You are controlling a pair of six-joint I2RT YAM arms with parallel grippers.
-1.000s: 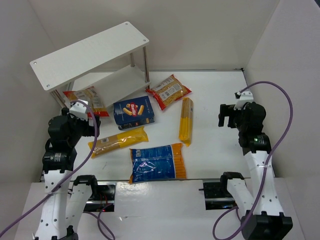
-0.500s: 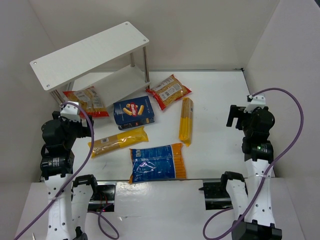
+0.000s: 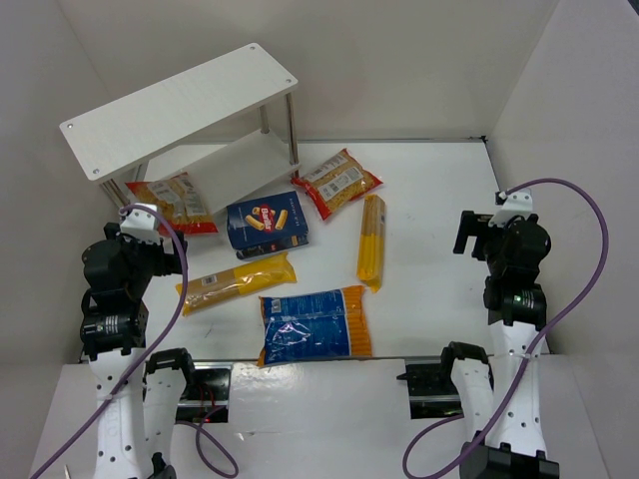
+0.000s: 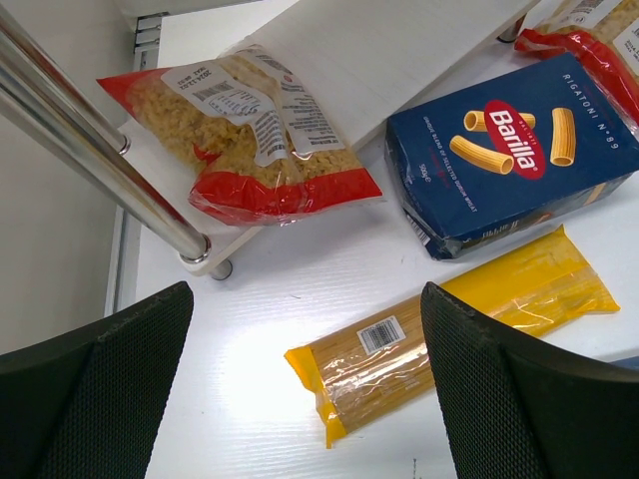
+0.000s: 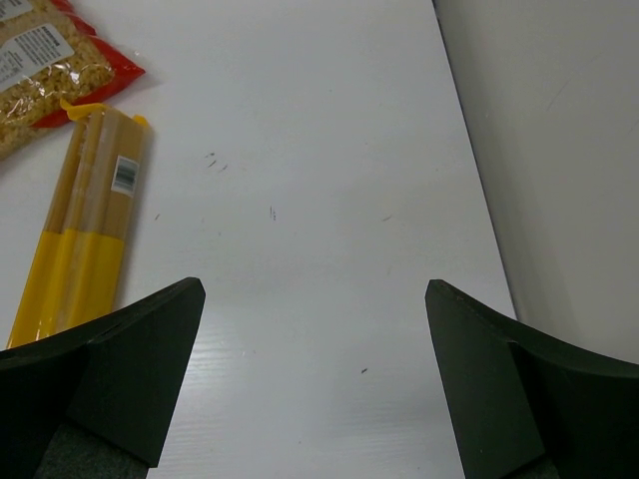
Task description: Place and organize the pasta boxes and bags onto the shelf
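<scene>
The left gripper (image 4: 305, 329) and right gripper (image 5: 315, 319) are held apart, empty. A red-edged bag (image 4: 250, 130) is laid partly on the lower board of the shelf (image 3: 180, 110), with a blue box (image 3: 266, 224) set near the shelf.

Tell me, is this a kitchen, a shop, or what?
Probably a robot test bench: plain white walls around a white table, two cabled white robot arms at its edge, and pasta packs beside a white two-tier shelf.

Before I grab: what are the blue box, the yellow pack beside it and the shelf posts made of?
Blue box: printed cardboard, seemingly matte, with sharp folded edges. Yellow pack: thin glossy plastic film, wrinkled, partly see-through. Shelf posts: polished metal, probably steel, showing streaked reflections.
</scene>
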